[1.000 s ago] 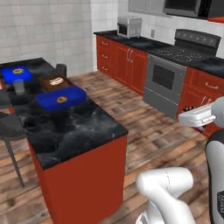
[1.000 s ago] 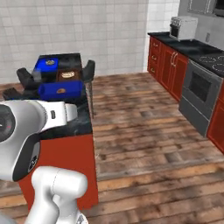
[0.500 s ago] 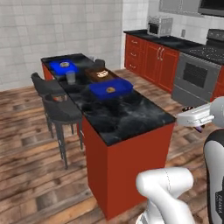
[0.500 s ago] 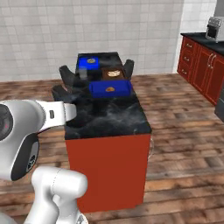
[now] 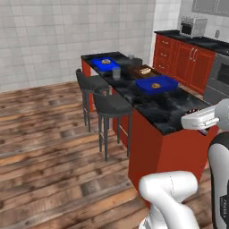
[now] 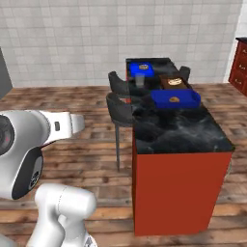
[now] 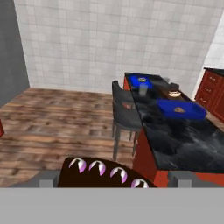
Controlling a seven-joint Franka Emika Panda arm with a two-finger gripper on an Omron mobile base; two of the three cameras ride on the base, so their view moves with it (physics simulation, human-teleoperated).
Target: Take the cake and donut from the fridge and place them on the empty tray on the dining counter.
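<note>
In the hand view a dark brown cake [image 7: 105, 175] topped with white and pink dollops sits between the two fingertips of my gripper [image 7: 114, 178], which is shut on it. The dining counter [image 5: 172, 112] with its black marbled top stretches ahead to the right. Two blue trays rest on it: a near tray [image 5: 166, 81] and a far tray [image 5: 112, 67]. Each holds one small tan round item, too small to name. At the left edge of the hand view stands a grey side wall.
A dark brown board [image 5: 136, 71] with a small pastry lies between the trays, and a glass [image 5: 116, 74] stands beside it. Two dark stools [image 5: 112, 105] line the counter's left side. Red cabinets [image 5: 188, 60] and a microwave [image 5: 193, 27] stand behind. Wooden floor spreads to the left.
The whole picture has shifted: the base has turned, so the counter has slid across both base views and the stove has nearly gone out of sight. The cake stays between the fingers.
</note>
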